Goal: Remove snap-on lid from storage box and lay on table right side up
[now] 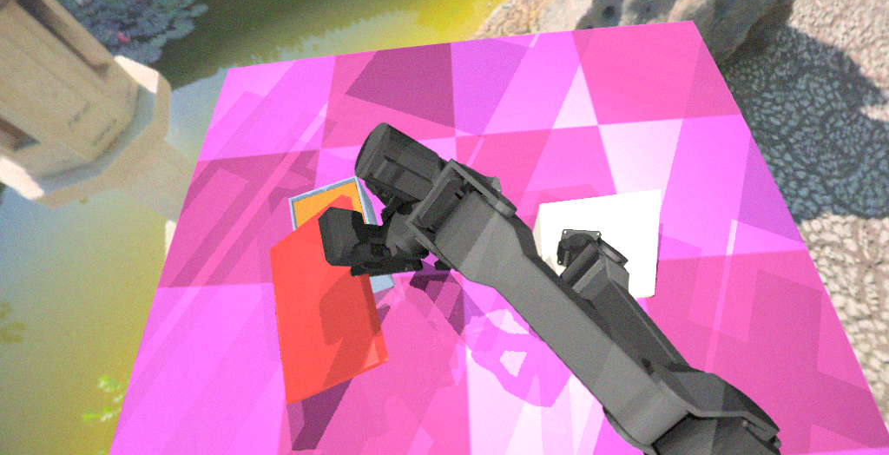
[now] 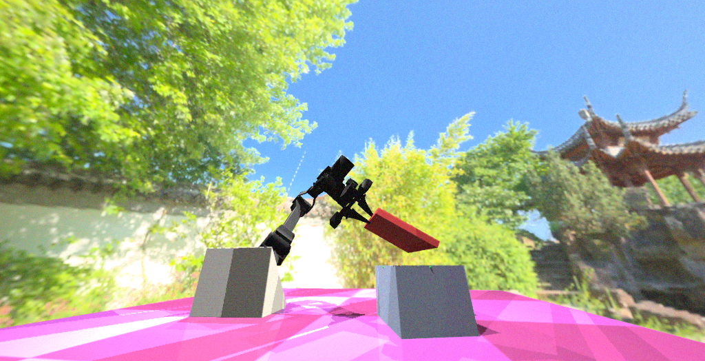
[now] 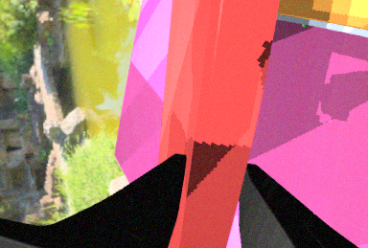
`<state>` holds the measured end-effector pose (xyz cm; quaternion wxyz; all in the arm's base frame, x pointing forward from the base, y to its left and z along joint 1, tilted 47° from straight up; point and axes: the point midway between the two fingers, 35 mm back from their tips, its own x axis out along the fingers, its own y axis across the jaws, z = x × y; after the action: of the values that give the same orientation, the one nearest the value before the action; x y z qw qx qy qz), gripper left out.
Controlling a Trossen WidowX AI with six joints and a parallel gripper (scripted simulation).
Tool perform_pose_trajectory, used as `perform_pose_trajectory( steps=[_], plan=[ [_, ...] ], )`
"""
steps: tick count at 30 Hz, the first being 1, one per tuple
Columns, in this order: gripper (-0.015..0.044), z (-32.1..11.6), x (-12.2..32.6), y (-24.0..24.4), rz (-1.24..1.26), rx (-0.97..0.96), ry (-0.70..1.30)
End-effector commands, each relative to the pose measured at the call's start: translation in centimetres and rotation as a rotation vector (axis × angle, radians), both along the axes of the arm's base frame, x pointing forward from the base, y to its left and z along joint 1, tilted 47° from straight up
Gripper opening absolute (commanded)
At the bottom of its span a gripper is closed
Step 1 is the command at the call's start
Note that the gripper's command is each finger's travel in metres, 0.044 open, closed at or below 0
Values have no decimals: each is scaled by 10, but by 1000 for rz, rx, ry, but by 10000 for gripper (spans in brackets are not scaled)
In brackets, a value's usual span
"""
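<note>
The red lid (image 1: 323, 321) (image 2: 401, 233) (image 3: 216, 92) is off the storage box, held in the air above it and steeply tilted, with its far end lower. My gripper (image 2: 370, 218) (image 3: 214, 170) is shut on one edge of the lid, one finger on each side. In the top view the fingertips are hidden by the gripper body. The storage box (image 1: 381, 283) (image 2: 436, 300) (image 3: 331, 26) stands open on the table, blue-grey outside and orange inside. In the top view the lid and gripper cover much of it. The lid does not touch the box in the exterior view.
A white block (image 1: 643, 234) (image 2: 246, 282) stands on the pink patterned table (image 1: 516, 79) (image 2: 325, 344), to the right of the box in the top view. Part of the arm shows in front of the block there. The table edge runs beyond the box on the left in that view.
</note>
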<state>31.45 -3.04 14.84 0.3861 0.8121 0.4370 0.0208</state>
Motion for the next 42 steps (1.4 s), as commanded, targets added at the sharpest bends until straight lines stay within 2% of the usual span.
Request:
perform_pose_trajectory(
  steps=[1,42],
  plan=[
    [0,7,-4,4,-4,-4,-2],
    [0,63,-39,53,-4,0,2]
  ],
)
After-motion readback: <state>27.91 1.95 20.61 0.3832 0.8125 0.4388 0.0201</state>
